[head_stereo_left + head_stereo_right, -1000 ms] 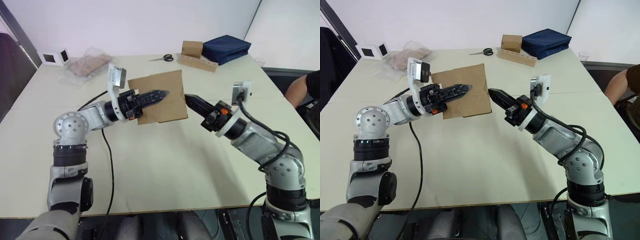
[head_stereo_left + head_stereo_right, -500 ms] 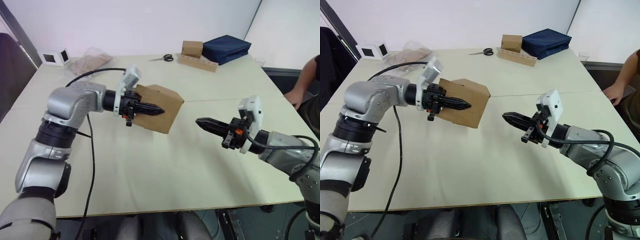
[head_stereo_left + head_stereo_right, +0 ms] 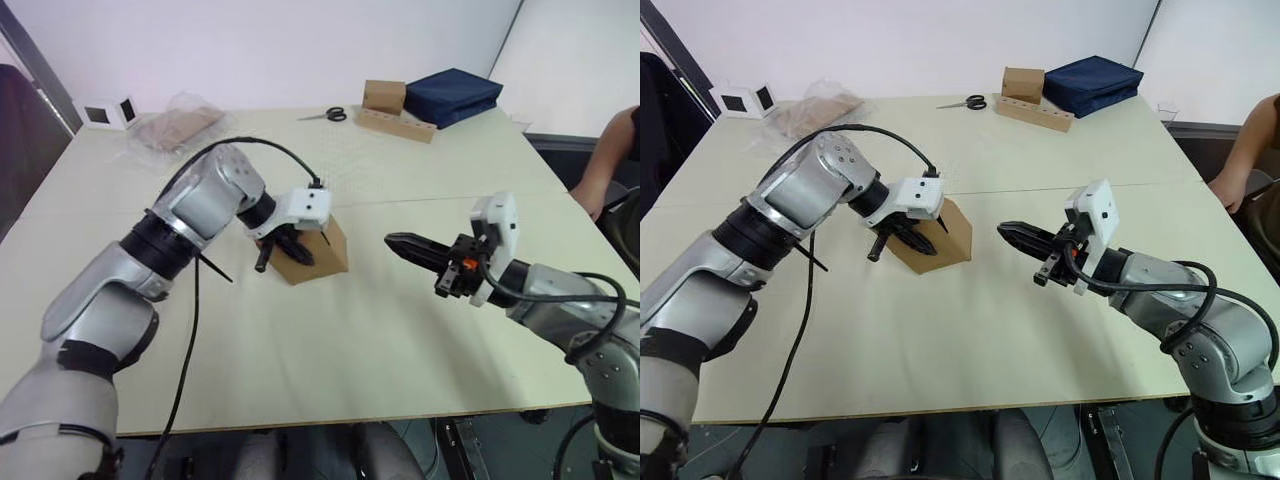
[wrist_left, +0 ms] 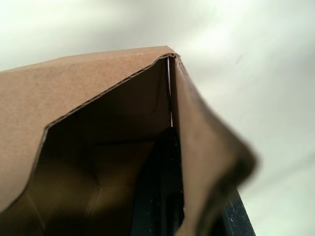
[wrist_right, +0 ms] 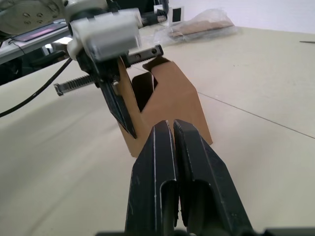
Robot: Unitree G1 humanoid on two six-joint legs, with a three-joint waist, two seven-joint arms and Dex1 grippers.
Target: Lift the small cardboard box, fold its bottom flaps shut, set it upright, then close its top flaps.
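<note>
While the small cardboard box [image 3: 932, 240] sat tilted near the middle of the counter [image 3: 970, 340], open end turned up toward my left arm, I judged it light and stiff along its creases but easy to crush across a panel, with flaps that would swing freely on their hinges. From what I could see, the best hold was a wall edge close to a corner, where the cardboard is braced, not the loose flaps. The left gripper [image 3: 288, 247] had its jaws pinched on one side wall: in the left wrist view one black finger [image 4: 160, 187] lay inside the box against that wall, and the right wrist view showed the other finger running down the outside face. That grip looked thin, so I reckoned the box could pivot about it if I swung the arm fast. The right gripper [image 3: 1018, 234] hung well apart from the box, pointing at it, jaws pressed together and holding nothing. Scissors [image 3: 331, 116] and a dark blue bag [image 3: 452, 95] lay at the far edge.
</note>
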